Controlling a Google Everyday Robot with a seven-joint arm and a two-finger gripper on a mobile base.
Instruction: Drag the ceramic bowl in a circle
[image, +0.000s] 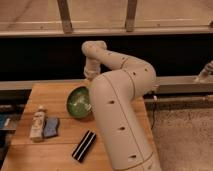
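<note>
Cream-white rounded arm (117, 100) w/ small dark holes; end effector (89, 76) above bowl rim.

Wooden counter (57, 150): small bottle (37, 123) touching blue sponge (51, 127), black striped bar (84, 145) well apart; pincer (88, 80) at far edge.
</note>
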